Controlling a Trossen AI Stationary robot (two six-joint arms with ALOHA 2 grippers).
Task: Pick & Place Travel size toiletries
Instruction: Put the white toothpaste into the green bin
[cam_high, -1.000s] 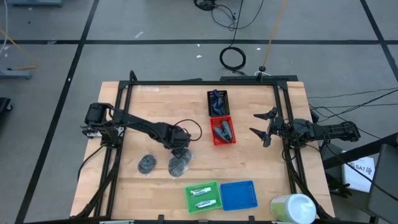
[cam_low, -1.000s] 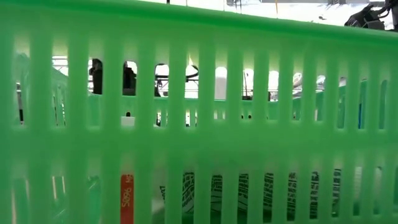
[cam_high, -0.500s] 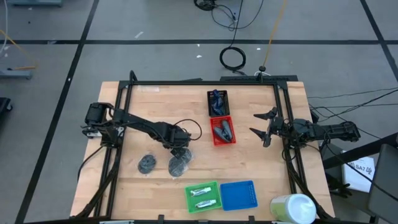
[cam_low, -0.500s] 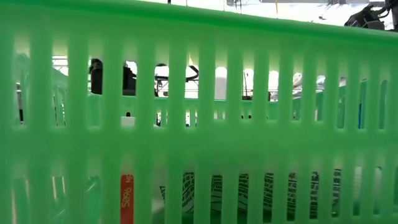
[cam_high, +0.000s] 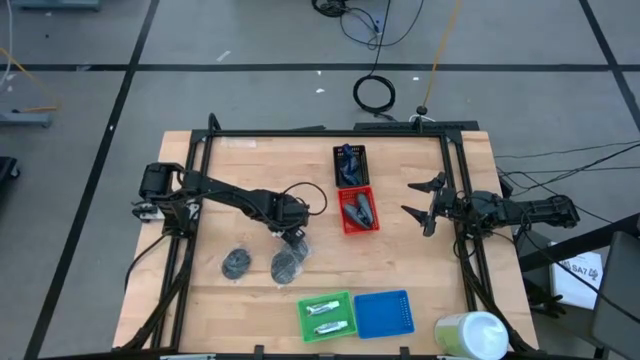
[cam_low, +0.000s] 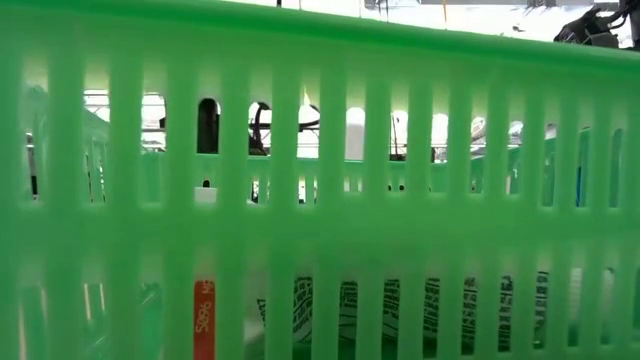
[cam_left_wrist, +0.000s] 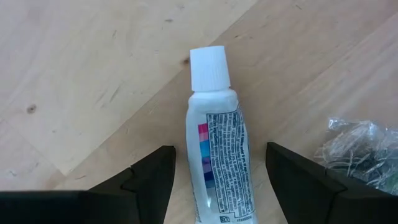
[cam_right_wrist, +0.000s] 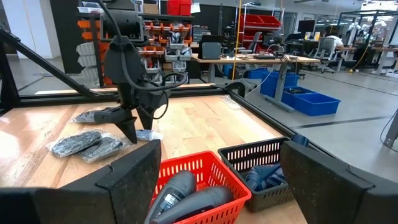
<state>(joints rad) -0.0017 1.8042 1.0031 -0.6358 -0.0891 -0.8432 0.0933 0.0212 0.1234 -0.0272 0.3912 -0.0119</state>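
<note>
Overhead light: falling evenly across the wooden table (cam_high: 250, 300); shadows staying soft and short
Low view: green basket (cam_low: 320, 200) wall filling the frame, blurring at close range; bright backlight glowing through its slots
Left wrist view: white tube (cam_left_wrist: 217, 162) reading sharp; fingers (cam_left_wrist: 149, 180) darkening, softening
Right wrist view: background room staying bright

Little legible text; fine print on white tube (cam_left_wrist: 219, 163) unreadable.
</note>
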